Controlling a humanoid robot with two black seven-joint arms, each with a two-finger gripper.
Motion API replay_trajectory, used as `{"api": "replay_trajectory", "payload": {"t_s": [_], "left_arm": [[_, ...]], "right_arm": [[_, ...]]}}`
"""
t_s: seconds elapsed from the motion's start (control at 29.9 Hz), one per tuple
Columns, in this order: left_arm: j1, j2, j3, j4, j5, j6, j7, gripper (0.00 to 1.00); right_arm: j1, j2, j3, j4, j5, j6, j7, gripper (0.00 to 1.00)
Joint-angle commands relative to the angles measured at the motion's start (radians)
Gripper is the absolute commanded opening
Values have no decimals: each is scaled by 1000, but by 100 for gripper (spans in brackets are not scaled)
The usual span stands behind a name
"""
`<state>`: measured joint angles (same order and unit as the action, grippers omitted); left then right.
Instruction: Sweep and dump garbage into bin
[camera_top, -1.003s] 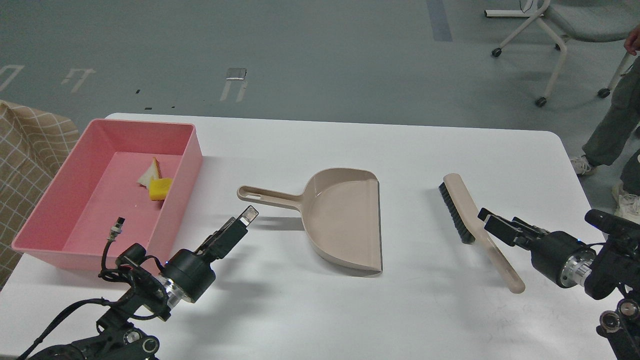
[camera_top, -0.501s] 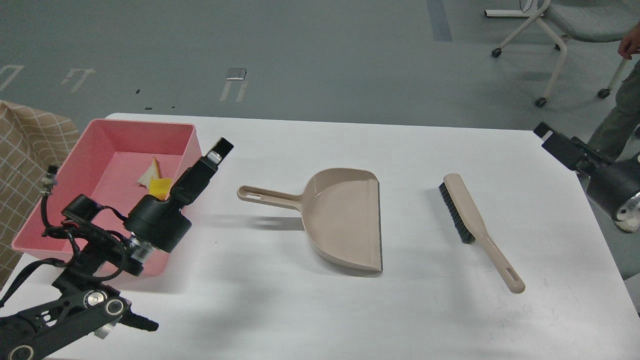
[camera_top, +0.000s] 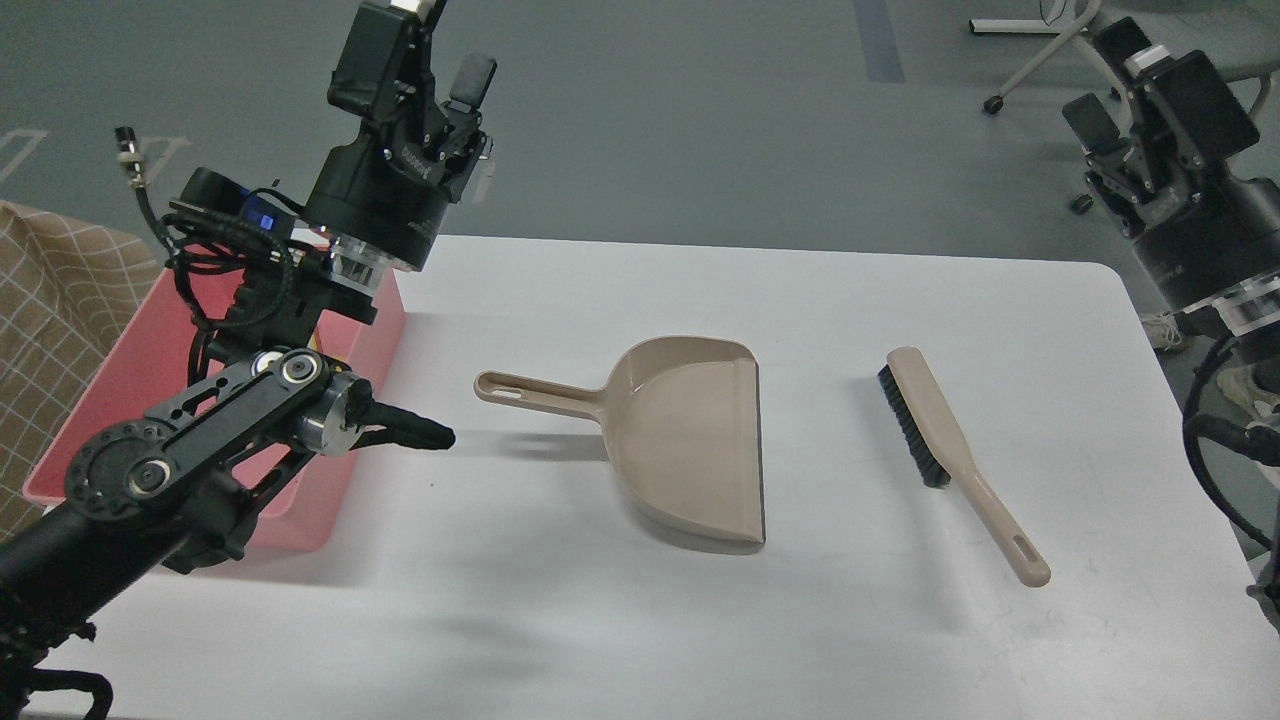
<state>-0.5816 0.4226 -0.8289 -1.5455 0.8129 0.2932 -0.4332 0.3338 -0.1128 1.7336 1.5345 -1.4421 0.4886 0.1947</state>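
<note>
The pink bin (camera_top: 105, 385) stands at the table's left edge, and my raised left arm covers much of it. The garbage, a yellow sponge block and a bread slice, is hidden behind that arm. My left gripper (camera_top: 435, 45) is high above the bin's far right corner, pointing up, open and empty. My right gripper (camera_top: 1125, 85) is raised beyond the table's far right corner, open and empty. The beige dustpan (camera_top: 690, 440) lies empty at the table's middle, handle toward the bin. The beige brush (camera_top: 940, 440) with black bristles lies to its right.
The white table (camera_top: 600, 620) ends at the right near my right arm. A checked cloth (camera_top: 50, 290) lies left of the bin. A wheeled chair (camera_top: 1040, 50) stands on the grey floor at the far right.
Both arms have swung up from the table. My left gripper rose from near the dustpan handle to high above the bin. My right gripper left the brush handle and rose to the far right.
</note>
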Motion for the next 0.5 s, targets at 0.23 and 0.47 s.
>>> {"api": "replay_trajectory", "payload": {"t_s": [0.23,0.47], "left_arm": [[-70,-174,-157,263,-127,-360,2,99],[-83,-223,-183,321,-133,-390,5,99]], "right_arm": [[54,113,0,15,140,-74,-4,100],[102,113,-6,9,140,-82,-11,100]]}}
